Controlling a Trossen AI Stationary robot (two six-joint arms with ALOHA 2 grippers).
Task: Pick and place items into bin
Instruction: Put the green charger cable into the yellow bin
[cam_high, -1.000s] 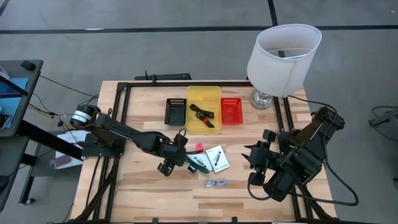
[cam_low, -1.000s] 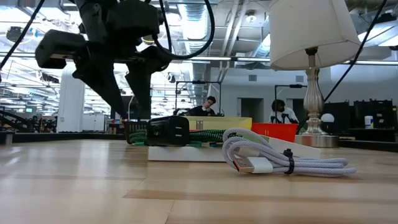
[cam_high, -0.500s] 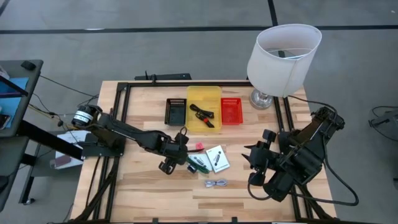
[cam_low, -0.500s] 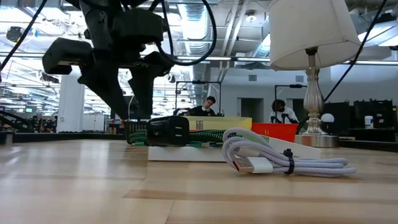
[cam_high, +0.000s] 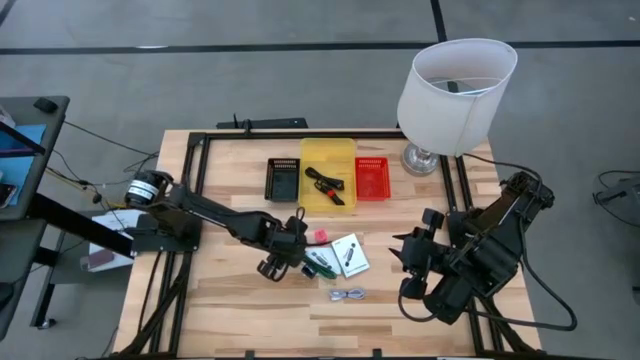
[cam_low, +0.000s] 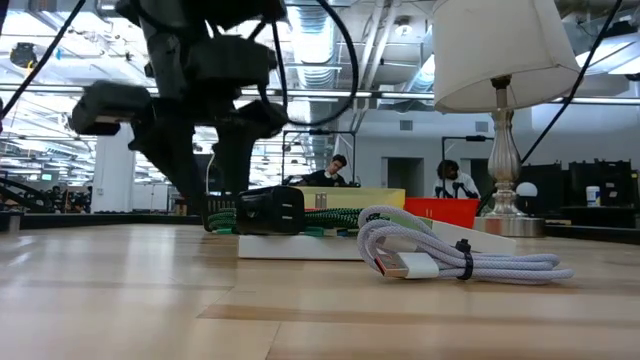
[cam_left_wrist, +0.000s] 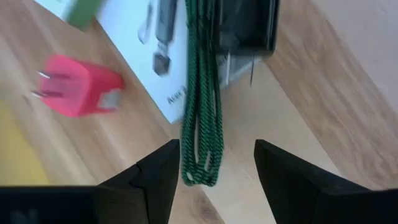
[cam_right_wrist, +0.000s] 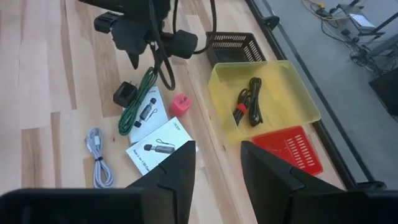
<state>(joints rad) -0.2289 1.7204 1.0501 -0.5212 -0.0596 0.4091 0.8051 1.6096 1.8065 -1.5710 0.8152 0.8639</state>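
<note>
- Left tool (cam_left_wrist: 213, 163): fingers spread, gripping nothing; the end loop of the green cable (cam_left_wrist: 200, 99) lies between the fingertips.
- Green cable: on the counter (cam_high: 230, 300), across a white card (cam_left_wrist: 134, 50).
- Pink cube (cam_left_wrist: 78, 93): beside the card.
- Silver cable (cam_high: 348, 295): nearby.
- Right tool (cam_right_wrist: 217, 163): open, empty, well apart.

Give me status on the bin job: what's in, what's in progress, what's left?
Done: one black-and-red cable lies in the yellow bin. In hand: nothing gripped; the left gripper is open over the green cable. Left: green cable, pink charger, two white cards, grey cable. The right gripper waits, open, at the table's right side.
</note>
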